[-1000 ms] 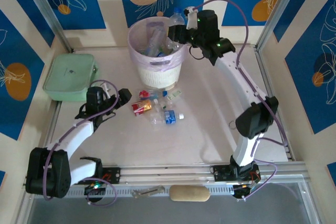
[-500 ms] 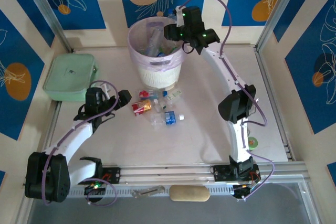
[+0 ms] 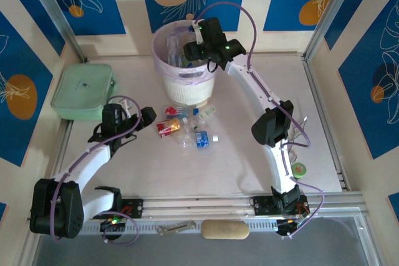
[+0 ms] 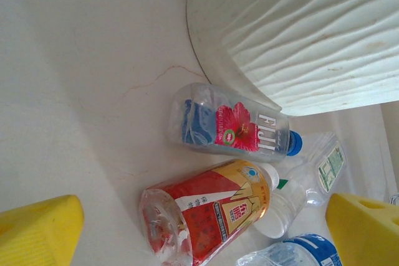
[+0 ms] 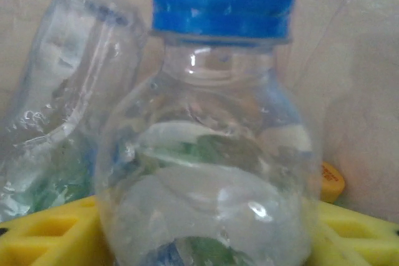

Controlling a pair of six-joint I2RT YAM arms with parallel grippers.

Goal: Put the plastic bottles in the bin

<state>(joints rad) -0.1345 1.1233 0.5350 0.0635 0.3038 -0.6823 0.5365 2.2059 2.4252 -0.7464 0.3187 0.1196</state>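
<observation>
Over the round white bin (image 3: 187,88) with its pink liner, my right gripper (image 3: 191,47) reaches in from the right. In the right wrist view a clear plastic bottle (image 5: 212,172) with a blue cap fills the gap between the yellow fingers (image 5: 43,228) and touches both; other bottles lie behind it in the bin. Several plastic bottles lie on the table below the bin, among them a red-labelled one (image 3: 167,128) (image 4: 209,213), a flower-labelled one (image 4: 230,126) and a blue-labelled one (image 3: 201,139). My left gripper (image 3: 132,116) (image 4: 199,235) stands open just left of them, with the bin's wall (image 4: 312,35) beyond.
A pale-green lidded box (image 3: 83,90) sits at the left edge of the table. A small green tape roll (image 3: 300,169) lies near the right arm's base. Metal frame rails border the table on the right and along the front.
My right arm has swung left, carrying its gripper from the bin's right rim to over the bin's opening. The left arm and the bottles on the table have not moved.
</observation>
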